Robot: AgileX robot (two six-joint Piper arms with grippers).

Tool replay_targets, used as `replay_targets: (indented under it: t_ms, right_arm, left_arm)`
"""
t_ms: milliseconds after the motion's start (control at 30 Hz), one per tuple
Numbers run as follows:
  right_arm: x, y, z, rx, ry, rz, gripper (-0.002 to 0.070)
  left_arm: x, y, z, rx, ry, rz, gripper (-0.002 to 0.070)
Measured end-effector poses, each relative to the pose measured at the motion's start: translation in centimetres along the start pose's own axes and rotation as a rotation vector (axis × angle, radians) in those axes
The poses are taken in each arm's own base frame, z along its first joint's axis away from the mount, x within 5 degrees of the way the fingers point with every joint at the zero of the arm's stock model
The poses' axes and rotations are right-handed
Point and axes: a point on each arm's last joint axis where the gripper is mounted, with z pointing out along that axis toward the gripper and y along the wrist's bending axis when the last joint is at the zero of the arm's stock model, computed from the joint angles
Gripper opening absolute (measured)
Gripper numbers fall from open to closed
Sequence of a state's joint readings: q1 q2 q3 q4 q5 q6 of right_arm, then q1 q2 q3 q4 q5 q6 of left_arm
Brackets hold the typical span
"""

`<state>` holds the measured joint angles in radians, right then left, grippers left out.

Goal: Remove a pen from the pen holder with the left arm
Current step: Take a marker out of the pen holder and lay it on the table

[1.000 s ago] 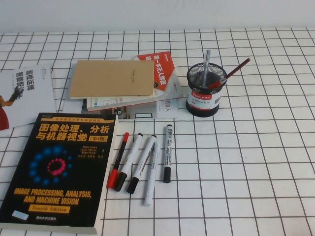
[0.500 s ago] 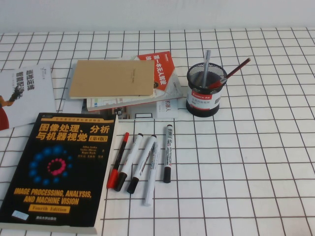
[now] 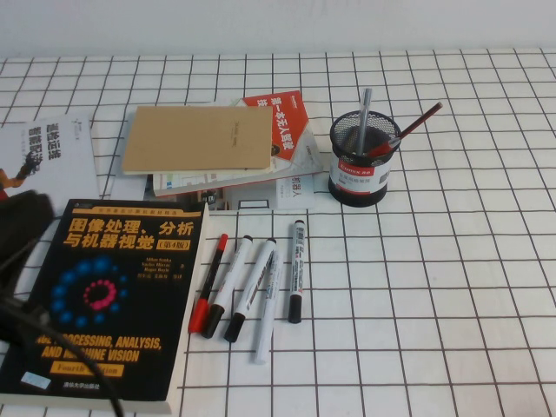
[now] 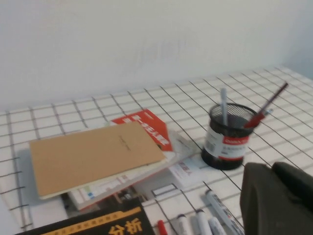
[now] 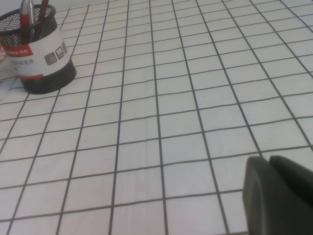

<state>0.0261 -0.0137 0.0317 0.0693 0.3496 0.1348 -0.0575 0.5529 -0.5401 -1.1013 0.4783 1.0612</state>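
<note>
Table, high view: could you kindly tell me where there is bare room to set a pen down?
Bare tablecloth right of the pen holder and markers; the right end effector is out of this view. Crowded left: book stack, textbook, left end effector nearby.

Bright, even light; faint shadows; left wrist view perhaps slightly blurred.

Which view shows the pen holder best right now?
The high view: the pen holder shows whole, its open top visible. The left wrist view shows it whole from the side, beyond the shut left gripper. The right wrist view crops it; the shut right gripper sits far from it.
</note>
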Motion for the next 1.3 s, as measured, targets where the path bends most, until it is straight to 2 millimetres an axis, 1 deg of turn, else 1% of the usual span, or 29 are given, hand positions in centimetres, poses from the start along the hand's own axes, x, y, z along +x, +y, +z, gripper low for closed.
replay_targets:
  t_ms: [133, 233, 333, 500, 600, 700, 800, 900, 933, 1000, 1100, 1167, 1200, 1300]
  right_arm:
    - [0.0, 0.0, 0.0, 0.0, 0.0, 0.0, -0.0016]
    - [0.0, 0.0, 0.0, 0.0, 0.0, 0.0, -0.0016]
    - [0.0, 0.0, 0.0, 0.0, 0.0, 0.0, -0.0016]
    - [0.0, 0.0, 0.0, 0.0, 0.0, 0.0, -0.0016]
    - [0.0, 0.0, 0.0, 0.0, 0.0, 0.0, -0.0016]
    - [0.0, 0.0, 0.0, 0.0, 0.0, 0.0, -0.0016]
    - [0.0, 0.0, 0.0, 0.0, 0.0, 0.0, -0.0016]
    - [0.0, 0.0, 0.0, 0.0, 0.0, 0.0, -0.0017]
    - [0.0, 0.0, 0.0, 0.0, 0.0, 0.0, -0.0016]
    - [0.0, 0.0, 0.0, 0.0, 0.0, 0.0, -0.0017]
    - [0.0, 0.0, 0.0, 0.0, 0.0, 0.0, -0.0016]
    - [0.0, 0.0, 0.0, 0.0, 0.0, 0.0, -0.0017]
    - [0.0, 0.0, 0.0, 0.0, 0.0, 0.0, -0.0016]
    - [0.0, 0.0, 0.0, 0.0, 0.0, 0.0, -0.0017]
  left_arm:
    - [-0.7, 0.5, 3.9, 0.145, 0.1, 0.041, 0.0001]
    - [-1.1, 0.8, 7.2, 0.249, 0.128, 0.06, 0.0001]
    - [-1.4, 0.8, 10.1, 0.317, 0.137, 0.118, 0.0001]
    - [-1.7, -0.5, 14.9, 0.391, 0.156, 0.241, 0.0001]
    - [-1.7, -1.4, 17.7, 0.406, 0.17, 0.264, 0.0001]
    - [-1.4, -2.5, 20.6, 0.451, 0.183, 0.309, 0.0001]
    - [-0.9, -3.7, 22.9, 0.501, 0.184, 0.371, 0.0011]
    - [0.1, -4.9, 25.2, 0.552, 0.188, 0.443, 0.0063]
    - [0.4, -5.4, 25.9, 0.567, 0.187, 0.465, 0.0095]
    - [0.9, -6.1, 27.2, 0.594, 0.182, 0.505, 0.0179]
    - [1.5, -7.2, 28.8, 0.618, 0.177, 0.543, 0.0325]
    - [1.9, -7.9, 29.8, 0.624, 0.17, 0.575, 0.0394]
    - [2.2, -8.3, 30.3, 0.62, 0.165, 0.596, 0.0418]
    - [2.9, -9.3, 31.8, 0.61, 0.145, 0.666, 0.0449]
